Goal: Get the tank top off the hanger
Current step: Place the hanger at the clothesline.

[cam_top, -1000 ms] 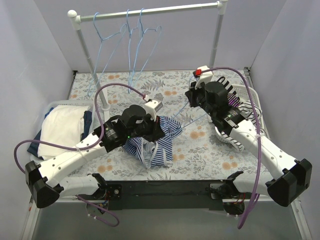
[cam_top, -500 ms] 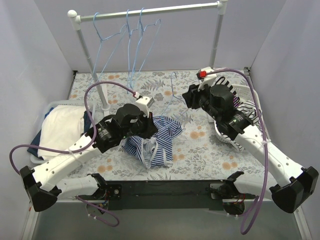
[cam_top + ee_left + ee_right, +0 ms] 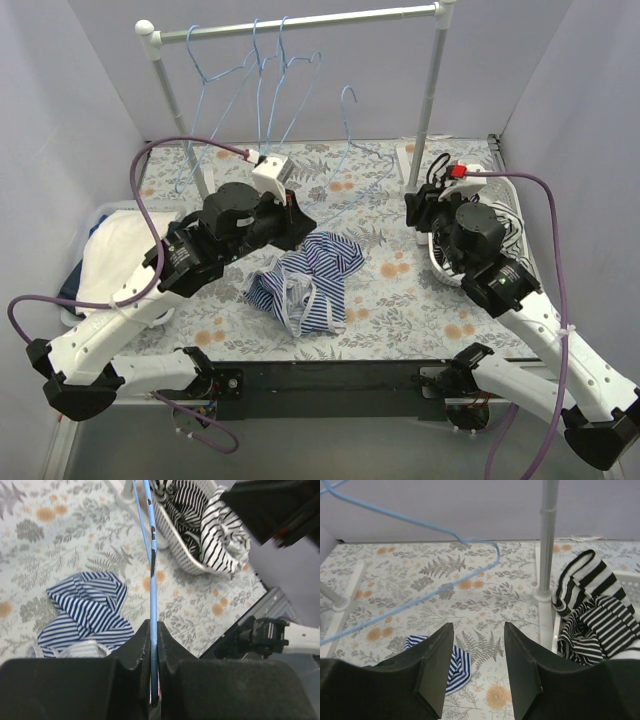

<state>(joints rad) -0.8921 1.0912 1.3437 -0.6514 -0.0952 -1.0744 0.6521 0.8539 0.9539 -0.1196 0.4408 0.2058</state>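
- Tank top (image 3: 305, 285): crumpled heap mid-tabletop (image 3: 400, 300), clear of the hanger. Removal looks done.
- Hanger (image 3: 152, 555): bare and held above the top. Long axis runs from the left claw back and to the right, hook end up near the rack's right post (image 3: 428, 90).
- Left claw (image 3: 153, 630): pinched tight on the hanger wire, just back-left of the top. Nearer arm.
- Right claw (image 3: 478, 630): jaws apart, empty, by the basket (image 3: 175, 550), apart from the top.
- Likely next: hanger to the rail (image 3: 300, 22), behind and above the left claw.
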